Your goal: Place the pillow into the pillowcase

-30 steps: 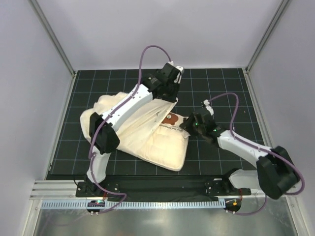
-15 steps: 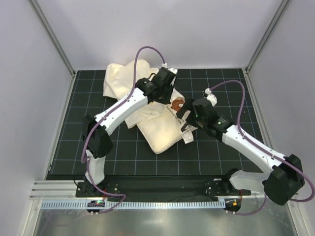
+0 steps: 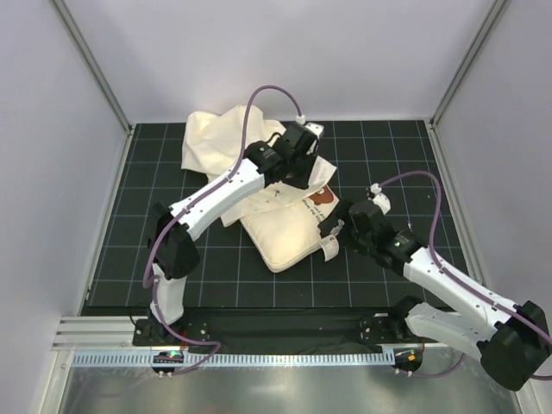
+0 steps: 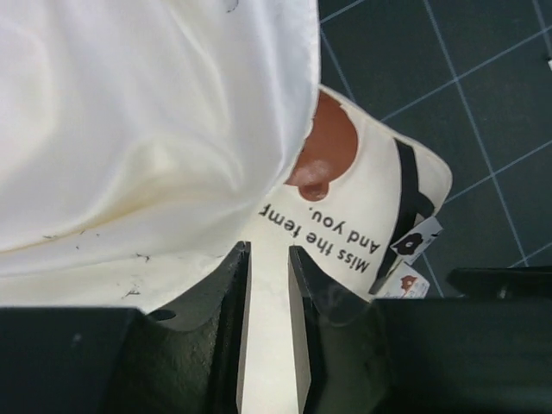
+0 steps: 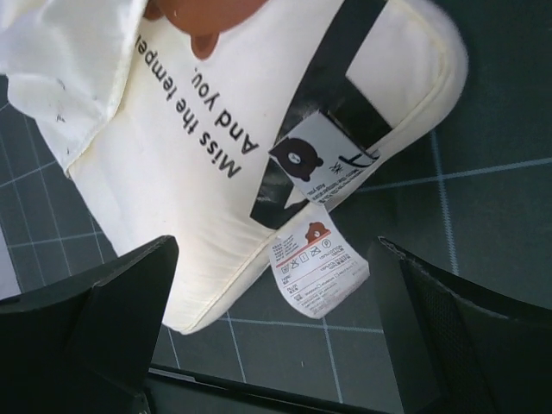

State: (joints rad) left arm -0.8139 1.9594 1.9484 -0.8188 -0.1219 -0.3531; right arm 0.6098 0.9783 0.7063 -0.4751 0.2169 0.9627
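The puffy cream pillow (image 3: 289, 243) lies mid-table, its brown logo (image 4: 329, 145) and black printed text facing up. The limp cream pillowcase (image 3: 216, 142) is bunched at the back left and drapes over the pillow's far end (image 4: 147, 112). My left gripper (image 3: 304, 172) hovers over that overlap, its jaws (image 4: 268, 252) parted by a narrow gap, only the pillow's cream face showing between them. My right gripper (image 3: 339, 231) stands wide open (image 5: 274, 250) at the pillow's near right corner (image 5: 216, 112), the white care tag (image 5: 319, 269) hanging between its fingers, untouched.
The black gridded mat (image 3: 388, 164) covers the table, bounded by white walls at the back and sides. Both arm bases sit on the rail at the near edge (image 3: 276, 328). The left arm reaches diagonally over the pillow's left side.
The pillow and pillowcase shifted from the front left toward the back. My left jaws have parted from shut. My right gripper opened wide and then drew back toward the near right.
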